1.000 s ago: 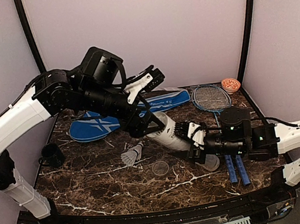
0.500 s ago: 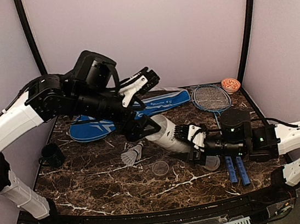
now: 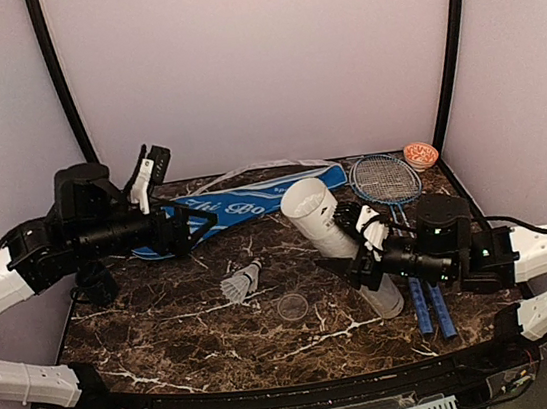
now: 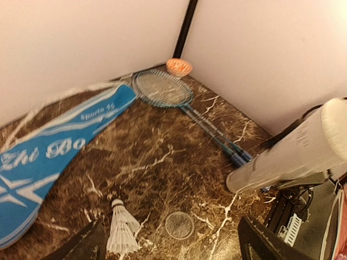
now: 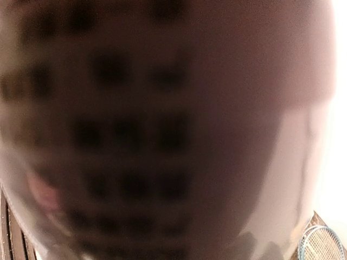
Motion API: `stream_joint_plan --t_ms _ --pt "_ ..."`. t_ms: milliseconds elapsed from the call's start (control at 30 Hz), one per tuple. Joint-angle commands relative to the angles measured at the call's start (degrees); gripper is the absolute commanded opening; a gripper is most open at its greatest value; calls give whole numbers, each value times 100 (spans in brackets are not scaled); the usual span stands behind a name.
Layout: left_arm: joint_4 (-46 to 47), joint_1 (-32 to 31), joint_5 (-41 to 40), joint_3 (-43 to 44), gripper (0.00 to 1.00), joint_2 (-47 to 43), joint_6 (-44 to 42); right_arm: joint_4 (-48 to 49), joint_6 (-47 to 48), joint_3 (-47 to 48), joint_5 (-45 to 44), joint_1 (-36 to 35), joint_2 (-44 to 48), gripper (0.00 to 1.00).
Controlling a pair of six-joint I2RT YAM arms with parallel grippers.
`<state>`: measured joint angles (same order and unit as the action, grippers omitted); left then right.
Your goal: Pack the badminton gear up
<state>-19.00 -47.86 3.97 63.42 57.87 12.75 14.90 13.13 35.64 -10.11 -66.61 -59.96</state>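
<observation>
My right gripper (image 3: 362, 246) is shut on the long white tube (image 3: 333, 232) around its middle, and the tube tilts with its open mouth up and to the left. The right wrist view is filled by the tube (image 5: 162, 124), blurred. My left gripper (image 3: 177, 199) hangs open and empty over the left side of the table, above the blue racket cover (image 3: 253, 205). One white shuttlecock (image 3: 241, 282) lies on the marble. Below the left gripper (image 4: 173, 250), the shuttlecock (image 4: 122, 230) and the cover (image 4: 49, 157) show too. Two blue-handled rackets (image 3: 388, 179) lie at the right.
A round clear lid (image 3: 292, 308) lies near the shuttlecock. A small orange-patterned bowl (image 3: 420, 154) sits in the back right corner. A black cup (image 3: 95, 284) stands at the left edge, half behind my left arm. Walls close in three sides.
My left arm has drawn back from the tube's mouth to the far left. The right gripper has raised the tube to a steeper tilt.
</observation>
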Motion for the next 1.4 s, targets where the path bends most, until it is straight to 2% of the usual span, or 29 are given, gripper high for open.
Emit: stream_joint_plan --t_ms 0,167,300,400,700,1067,1133,1200,1367 --pt "924 114 -516 -1307 83 -176 1298 292 -444 9 -188 106 101 57" --pt "2210 109 -581 -3070 70 -370 2455 202 -603 30 -237 205 65 57" --pt "3032 49 -741 -3983 63 -250 2965 179 -640 32 -211 254 27 57" --pt "3477 -21 -901 -4276 61 13 3071 163 -666 62 -189 283 -33 57" --pt "4952 -31 -658 -4359 56 1220 3089 158 -680 121 -167 300 -125 57" --pt "5672 -26 -721 -3687 46 2768 3168 51 -658 116 -245 299 -41 57" --pt "5584 5 -816 -3578 41 2875 3141 42 -642 106 -255 299 -33 57" --pt "5388 125 -865 -3505 30 2928 3130 39 -636 98 -263 302 -33 57" --pt "5050 681 -650 -3326 11 3013 2782 20 -591 101 -275 300 -37 57"
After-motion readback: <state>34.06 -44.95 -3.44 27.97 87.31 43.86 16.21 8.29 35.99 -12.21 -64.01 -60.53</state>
